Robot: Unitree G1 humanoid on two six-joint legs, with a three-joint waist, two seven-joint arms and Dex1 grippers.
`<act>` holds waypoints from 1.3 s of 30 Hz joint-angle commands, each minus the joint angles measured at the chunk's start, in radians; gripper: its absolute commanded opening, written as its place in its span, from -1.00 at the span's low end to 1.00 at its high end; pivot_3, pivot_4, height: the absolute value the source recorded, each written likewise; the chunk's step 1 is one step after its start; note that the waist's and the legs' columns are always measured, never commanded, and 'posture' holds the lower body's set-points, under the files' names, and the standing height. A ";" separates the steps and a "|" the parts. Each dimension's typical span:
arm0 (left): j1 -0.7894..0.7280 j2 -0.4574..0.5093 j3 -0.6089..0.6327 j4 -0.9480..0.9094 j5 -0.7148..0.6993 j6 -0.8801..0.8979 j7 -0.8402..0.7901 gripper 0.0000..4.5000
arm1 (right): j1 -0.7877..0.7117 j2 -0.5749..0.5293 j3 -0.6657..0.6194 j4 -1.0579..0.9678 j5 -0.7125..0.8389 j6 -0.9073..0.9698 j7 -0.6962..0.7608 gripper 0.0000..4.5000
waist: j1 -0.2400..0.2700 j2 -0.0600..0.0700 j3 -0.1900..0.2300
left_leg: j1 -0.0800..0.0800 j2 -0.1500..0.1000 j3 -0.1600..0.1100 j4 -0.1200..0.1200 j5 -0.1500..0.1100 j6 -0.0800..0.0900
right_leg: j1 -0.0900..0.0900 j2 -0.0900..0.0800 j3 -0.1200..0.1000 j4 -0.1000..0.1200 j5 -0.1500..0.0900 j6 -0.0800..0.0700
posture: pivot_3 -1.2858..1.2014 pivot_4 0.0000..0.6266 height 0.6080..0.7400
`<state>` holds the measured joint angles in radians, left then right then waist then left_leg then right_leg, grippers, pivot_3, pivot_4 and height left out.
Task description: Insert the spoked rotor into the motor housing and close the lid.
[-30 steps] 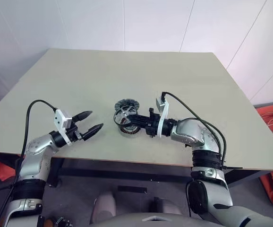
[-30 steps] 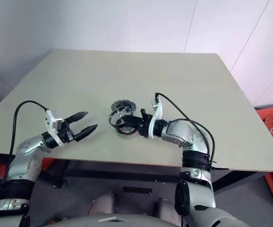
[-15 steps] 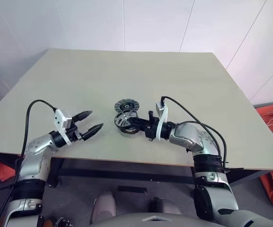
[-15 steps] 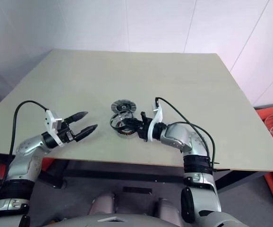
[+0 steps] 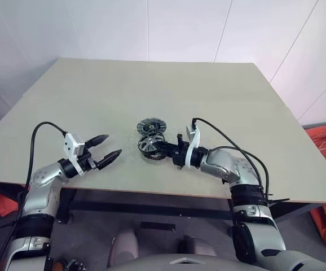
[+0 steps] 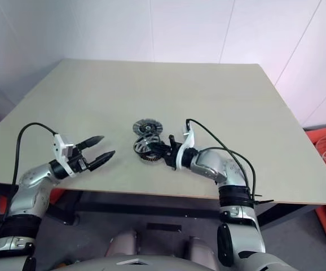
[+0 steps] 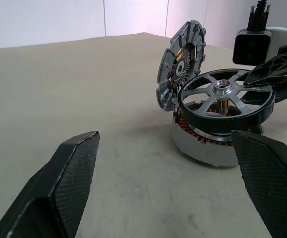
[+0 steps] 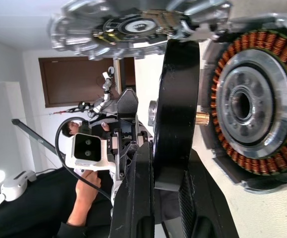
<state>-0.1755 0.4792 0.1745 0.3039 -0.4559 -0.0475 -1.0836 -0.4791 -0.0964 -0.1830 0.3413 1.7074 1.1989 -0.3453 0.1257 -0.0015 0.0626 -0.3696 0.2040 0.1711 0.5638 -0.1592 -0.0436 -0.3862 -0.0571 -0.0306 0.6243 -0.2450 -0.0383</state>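
Jaws narrowed on the spoked rotor's rim at the right gripper, spread wide and empty at the left.

At the right gripper (image 5: 164,148), the dark rim of the spoked rotor (image 7: 225,100) is pinched between the two black fingers (image 8: 133,198), and the disc is held roughly level just over the motor housing (image 7: 208,146), whose copper windings are seen beneath it; contact between the two cannot be told. The lid (image 7: 180,62) is stood open, tilted up at the housing's far edge. The housing is set on the desk (image 5: 152,90) near the middle of its near half. The left gripper (image 5: 108,147) is held near the desk's near left edge, well apart from the housing, aimed towards it.
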 commanded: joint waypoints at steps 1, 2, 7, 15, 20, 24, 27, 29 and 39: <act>-0.022 0.014 0.018 -0.010 -0.002 -0.026 -0.007 1.00 | -0.032 0.003 -0.004 -0.012 -0.023 -0.001 0.044 -0.85 | 0.000 0.000 0.000 | 0.000 0.000 0.000 0.000 0.000 0.000 | 0.000 0.000 0.000 0.000 0.000 0.000 | 0.03 -1.00 1.00; -0.023 0.014 0.018 -0.009 -0.002 -0.027 -0.008 1.00 | -0.033 0.003 -0.004 -0.016 -0.032 0.002 0.053 -0.85 | 0.000 0.000 0.000 | 0.000 0.000 0.000 0.000 0.000 0.000 | 0.000 0.000 0.000 0.000 0.000 0.000 | 0.03 -1.00 1.00; -0.027 0.013 0.017 -0.006 -0.002 -0.026 -0.009 1.00 | -0.040 -0.007 -0.013 -0.033 -0.067 0.009 0.086 -0.41 | 0.000 0.000 0.000 | 0.000 0.000 0.000 0.000 0.000 0.000 | 0.000 0.000 0.000 0.000 0.000 0.000 | 0.03 -1.00 1.00; -0.030 0.009 0.014 -0.005 -0.004 -0.026 -0.008 1.00 | -0.055 -0.027 -0.024 -0.085 -0.032 0.024 0.052 0.80 | 0.001 0.000 0.000 | 0.000 0.000 0.000 0.000 0.000 0.000 | 0.001 0.000 0.000 0.000 0.001 -0.002 | 0.03 -1.00 1.00; -0.030 0.006 0.012 -0.001 -0.002 -0.030 -0.009 1.00 | -0.052 -0.058 -0.035 -0.107 0.020 0.020 0.021 0.97 | 0.002 0.000 0.000 | 0.001 0.000 0.000 0.001 0.000 0.000 | 0.001 0.000 0.000 0.000 0.002 -0.003 | 0.03 -1.00 1.00; -0.033 0.004 0.010 0.006 -0.001 -0.034 -0.012 1.00 | -0.055 -0.074 -0.041 -0.122 0.085 -0.004 -0.010 0.97 | 0.001 0.000 0.000 | 0.001 0.000 0.000 0.001 0.000 0.000 | 0.001 0.000 0.000 0.000 0.001 -0.001 | 0.03 -1.00 1.00; -0.034 0.002 0.008 0.005 0.000 -0.034 -0.011 1.00 | -0.053 -0.100 -0.036 -0.125 0.086 -0.013 -0.026 0.97 | 0.001 0.000 0.000 | 0.001 0.000 0.000 0.001 0.000 0.000 | 0.001 0.000 0.000 0.001 0.001 -0.001 | 0.03 -1.00 1.00; -0.035 0.000 0.007 0.004 0.000 -0.033 -0.010 1.00 | -0.046 -0.128 -0.037 -0.127 0.074 -0.013 -0.021 0.97 | 0.002 0.000 0.000 | 0.000 0.000 0.000 0.001 0.000 0.000 | 0.001 0.000 0.000 0.000 0.001 -0.001 | 0.03 -1.00 1.00; -0.040 0.008 0.009 0.005 0.000 -0.026 -0.014 1.00 | -0.071 -0.449 0.066 -0.353 -0.209 0.110 0.309 0.97 | 0.006 0.000 0.000 | 0.000 0.000 0.000 0.003 0.000 0.000 | 0.002 0.000 0.000 0.000 0.003 0.005 | 0.03 -1.00 1.00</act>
<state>-0.1951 0.4747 0.1733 0.3226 -0.4524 -0.0619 -1.0889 -0.5098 -0.5176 -0.1448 0.0685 1.5546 1.2985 -0.1198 0.1320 -0.0020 0.0624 -0.3693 0.2040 0.1709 0.5673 -0.1593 -0.0434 -0.3838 -0.0568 -0.0300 0.6243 -0.2423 -0.0334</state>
